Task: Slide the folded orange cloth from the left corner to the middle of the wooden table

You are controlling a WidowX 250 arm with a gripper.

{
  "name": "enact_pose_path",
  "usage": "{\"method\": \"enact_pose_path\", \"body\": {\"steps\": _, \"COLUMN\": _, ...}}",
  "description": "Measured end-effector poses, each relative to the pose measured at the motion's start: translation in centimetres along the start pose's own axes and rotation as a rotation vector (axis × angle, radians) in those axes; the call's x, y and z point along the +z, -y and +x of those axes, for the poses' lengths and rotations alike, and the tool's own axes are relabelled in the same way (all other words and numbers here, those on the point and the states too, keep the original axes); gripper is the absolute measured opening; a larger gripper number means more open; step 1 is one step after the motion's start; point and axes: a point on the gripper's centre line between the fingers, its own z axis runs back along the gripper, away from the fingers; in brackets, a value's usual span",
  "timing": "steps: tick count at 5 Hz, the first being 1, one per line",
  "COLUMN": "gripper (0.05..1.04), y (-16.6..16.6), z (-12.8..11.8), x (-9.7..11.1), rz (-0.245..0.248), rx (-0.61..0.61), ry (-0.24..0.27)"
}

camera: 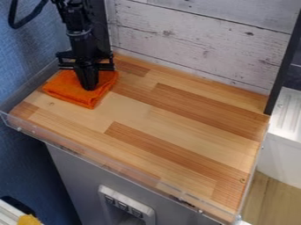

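The black gripper [89, 83] hangs pointing down at the upper left of the wooden work surface. Its tip is over the middle of a folded orange cloth [76, 93] and appears to touch it. The cloth lies flat near the back left corner, a roughly square stack of layers with one corner toward the front. The gripper hides part of the cloth's centre and back edge. Whether any fabric is between the fingertips cannot be made out.
The wooden top [176, 132] has a clear plastic rim [106, 160] along its front and left edges. A whitewashed plank wall [200, 39] stands behind it, with a dark upright post [283, 66] at the right. Beyond the right edge is a white unit [285, 145].
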Motion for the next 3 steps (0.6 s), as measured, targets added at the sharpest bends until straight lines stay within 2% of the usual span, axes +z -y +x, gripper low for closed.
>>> {"method": "enact_pose_path", "body": {"steps": 1, "gripper": 0.062, "y": 1.7, "z": -0.5, "x": -0.4, "rz": 0.004, "rx": -0.017, "ry": 0.022}}
{"method": "enact_pose_path", "body": {"steps": 2, "gripper": 0.062, "y": 4.2, "z": -2.3, "x": -0.5, "rz": 0.005, "rx": -0.07, "ry": 0.03}}
{"method": "enact_pose_path", "body": {"steps": 3, "gripper": 0.062, "y": 7.7, "z": -4.3, "x": -0.5, "rz": 0.01, "rx": -0.154, "ry": 0.012}}
